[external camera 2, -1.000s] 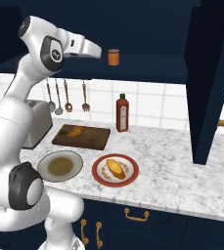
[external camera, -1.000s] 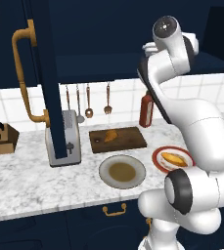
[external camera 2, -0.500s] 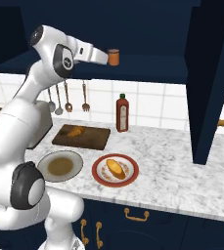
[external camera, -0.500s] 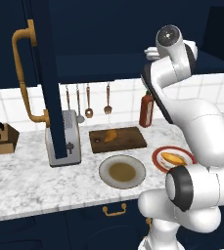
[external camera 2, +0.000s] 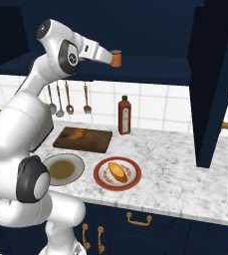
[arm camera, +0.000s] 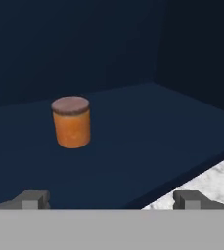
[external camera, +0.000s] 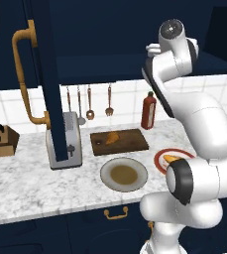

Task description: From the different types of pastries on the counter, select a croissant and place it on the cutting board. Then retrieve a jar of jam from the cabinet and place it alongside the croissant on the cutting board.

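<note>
Standing upright on the dark navy shelf of the cabinet [arm camera: 133,146], the jar of jam [arm camera: 71,121] keeps its long axis vertical — a short orange cylinder capped by a paler, brownish lid. The gripper [arm camera: 111,197] faces it with jaws spread wide and nothing between them, well short of the jar. Below, the croissant [external camera: 112,137] lies on the cutting board [external camera: 135,144] — a curved golden-brown piece.

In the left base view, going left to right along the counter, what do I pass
knife block → toaster → cutting board carrying the croissant → red sauce bottle → red-rimmed plate holding the second pastry.
</note>
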Tool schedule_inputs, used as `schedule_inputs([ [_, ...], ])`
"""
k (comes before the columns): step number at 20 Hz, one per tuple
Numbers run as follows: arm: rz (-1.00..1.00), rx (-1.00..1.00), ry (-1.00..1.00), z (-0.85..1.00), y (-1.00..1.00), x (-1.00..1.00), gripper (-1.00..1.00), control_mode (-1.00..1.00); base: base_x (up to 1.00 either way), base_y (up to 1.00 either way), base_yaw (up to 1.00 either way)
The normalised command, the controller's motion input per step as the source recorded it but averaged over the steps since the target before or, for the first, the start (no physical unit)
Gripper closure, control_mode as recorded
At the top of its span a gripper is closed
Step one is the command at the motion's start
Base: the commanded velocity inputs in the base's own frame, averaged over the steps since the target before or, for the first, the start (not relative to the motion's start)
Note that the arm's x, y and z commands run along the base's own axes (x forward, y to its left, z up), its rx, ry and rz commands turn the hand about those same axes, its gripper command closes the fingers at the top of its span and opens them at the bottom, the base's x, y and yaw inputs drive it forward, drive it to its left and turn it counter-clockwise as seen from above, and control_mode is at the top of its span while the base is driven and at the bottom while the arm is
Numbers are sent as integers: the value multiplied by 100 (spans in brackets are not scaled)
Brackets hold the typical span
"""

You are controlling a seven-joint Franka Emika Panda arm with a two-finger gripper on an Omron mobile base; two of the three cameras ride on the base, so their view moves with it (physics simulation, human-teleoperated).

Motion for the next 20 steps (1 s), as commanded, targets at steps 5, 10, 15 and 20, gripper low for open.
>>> schedule_inputs([
  [5, 0, 0, 0, 0, 4, 8, -100, -100, 0, 0, 0],
  [10, 0, 0, 0, 0, 20, 36, -100, -100, 0, 0, 0],
  [15, 0, 0, 0, 0, 16, 23, -100, -100, 0, 0, 0],
  [20, 1, 0, 0, 0, 0, 23, -100, -100, 0, 0, 0],
])
